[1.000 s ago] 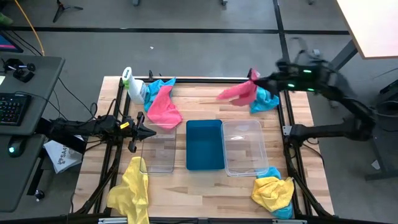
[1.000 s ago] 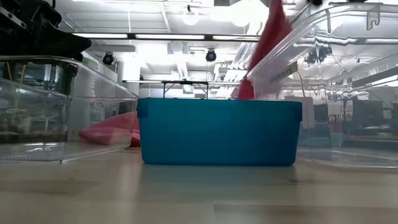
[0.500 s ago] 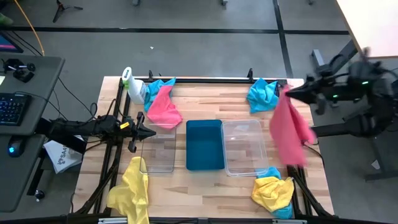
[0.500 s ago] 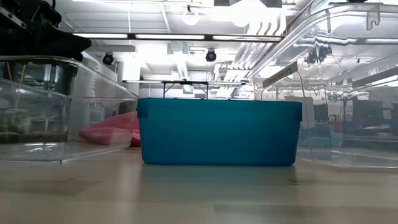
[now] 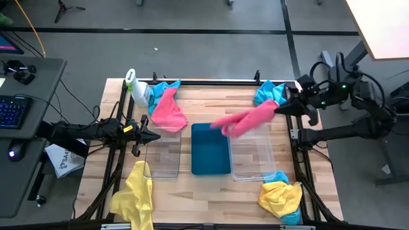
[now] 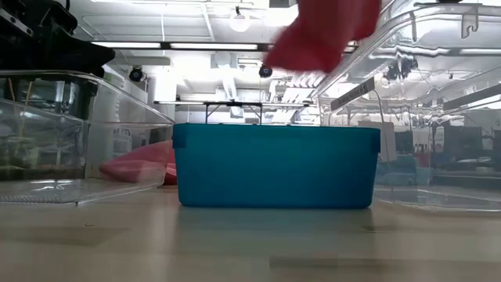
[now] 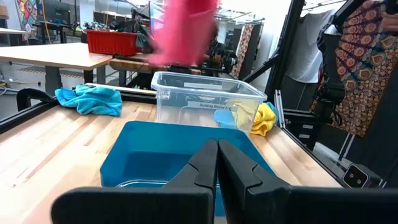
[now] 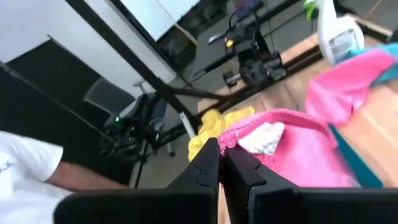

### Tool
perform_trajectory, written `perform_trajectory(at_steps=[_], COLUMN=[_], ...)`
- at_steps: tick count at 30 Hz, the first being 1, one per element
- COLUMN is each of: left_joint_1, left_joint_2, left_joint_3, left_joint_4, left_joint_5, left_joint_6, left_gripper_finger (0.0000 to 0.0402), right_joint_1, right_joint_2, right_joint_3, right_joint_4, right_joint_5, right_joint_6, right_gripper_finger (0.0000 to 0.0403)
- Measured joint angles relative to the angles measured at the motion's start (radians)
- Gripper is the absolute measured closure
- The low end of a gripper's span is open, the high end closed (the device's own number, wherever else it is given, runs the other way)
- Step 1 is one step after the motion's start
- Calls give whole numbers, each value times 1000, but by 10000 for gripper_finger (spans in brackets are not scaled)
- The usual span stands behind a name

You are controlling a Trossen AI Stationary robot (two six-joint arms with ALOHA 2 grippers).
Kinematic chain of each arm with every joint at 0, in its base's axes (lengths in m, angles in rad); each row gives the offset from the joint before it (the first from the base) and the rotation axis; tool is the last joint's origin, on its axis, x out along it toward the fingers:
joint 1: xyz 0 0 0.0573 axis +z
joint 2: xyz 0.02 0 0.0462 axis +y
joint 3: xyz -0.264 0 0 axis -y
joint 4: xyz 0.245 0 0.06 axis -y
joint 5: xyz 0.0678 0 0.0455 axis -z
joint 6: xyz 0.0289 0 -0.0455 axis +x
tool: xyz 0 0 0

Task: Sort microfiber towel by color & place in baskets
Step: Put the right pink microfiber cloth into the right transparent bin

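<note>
Beyond the back right corner of the right-hand clear bin (image 5: 252,151), my right gripper (image 5: 285,106) pinches a pink towel (image 5: 245,119) whose streaming shape smears indistinctly, while my left gripper (image 5: 155,137), fingers together, waits beside the other clear bin (image 5: 159,155).

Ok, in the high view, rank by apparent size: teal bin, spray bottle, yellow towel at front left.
1. Teal bin
2. Yellow towel, close behind, though its crumpled shape makes this unsure
3. Spray bottle, clearly smallest
</note>
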Motion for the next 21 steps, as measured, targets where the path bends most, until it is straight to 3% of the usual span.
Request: perform_trajectory(at_steps=[4,11,21], left_joint_1=[0,0,0], left_joint_2=[0,0,0], left_joint_3=[0,0,0], left_joint_4=[0,0,0], left_joint_5=[0,0,0], left_joint_6=[0,0,0], left_gripper_finger=[401,401,401], right_joint_1=[0,0,54], right_joint_2=[-4,21,82], right_joint_3=[18,-68,-249], right_joint_4=[-100,-101,-57], right_joint_5=[7,71,-74], right_joint_6=[40,44,117], right_gripper_finger=[403,403,403])
